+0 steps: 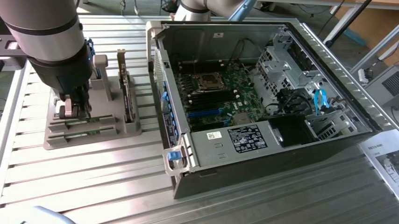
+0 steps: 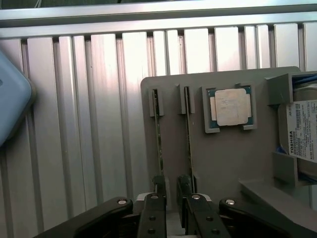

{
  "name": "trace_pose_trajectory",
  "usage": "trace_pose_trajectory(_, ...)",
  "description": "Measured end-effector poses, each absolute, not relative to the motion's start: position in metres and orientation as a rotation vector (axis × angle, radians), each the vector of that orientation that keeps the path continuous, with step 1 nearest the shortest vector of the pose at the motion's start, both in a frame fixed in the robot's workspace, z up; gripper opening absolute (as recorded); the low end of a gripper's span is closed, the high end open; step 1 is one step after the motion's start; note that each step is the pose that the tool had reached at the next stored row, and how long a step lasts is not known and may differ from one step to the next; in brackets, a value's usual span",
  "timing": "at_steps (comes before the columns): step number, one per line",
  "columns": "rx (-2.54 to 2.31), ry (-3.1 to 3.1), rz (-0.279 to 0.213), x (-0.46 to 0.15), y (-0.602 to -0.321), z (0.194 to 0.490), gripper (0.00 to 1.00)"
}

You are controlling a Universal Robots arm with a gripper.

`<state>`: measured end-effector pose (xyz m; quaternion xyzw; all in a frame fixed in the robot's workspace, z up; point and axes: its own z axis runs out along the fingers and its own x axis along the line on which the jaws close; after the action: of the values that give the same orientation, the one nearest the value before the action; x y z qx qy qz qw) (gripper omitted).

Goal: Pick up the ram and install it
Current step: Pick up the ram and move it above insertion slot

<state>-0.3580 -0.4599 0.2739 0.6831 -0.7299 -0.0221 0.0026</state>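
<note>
Tool (image 2: 171,184) is held open, nothing gripped, over the holder (image 2: 223,163) at 9 o'clock from the case (image 1: 206,32). Ram (image 2: 187,139) is stood on edge in a slot there. It's probably light, stiff and fragile, so best pinched across the flat faces mid-length.

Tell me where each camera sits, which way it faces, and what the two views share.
Exterior view: off the arm, high, looking down over the ribbed aluminium table at the open dark metal computer case; the grey-and-black arm and its gripper show at the exterior view's left.
Wrist view: on the wrist, looking down past the black gripper fingers at the grey plastic parts holder with two thin green ram sticks in its slots.
Shared: the gripper, the parts holder, the table.
</note>
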Motion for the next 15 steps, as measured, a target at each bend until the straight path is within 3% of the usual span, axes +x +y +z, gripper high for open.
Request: trace_pose_trajectory(15, 2.143, -2.289, -0.069, -0.3580, -0.4606, 0.2650, 0.24)
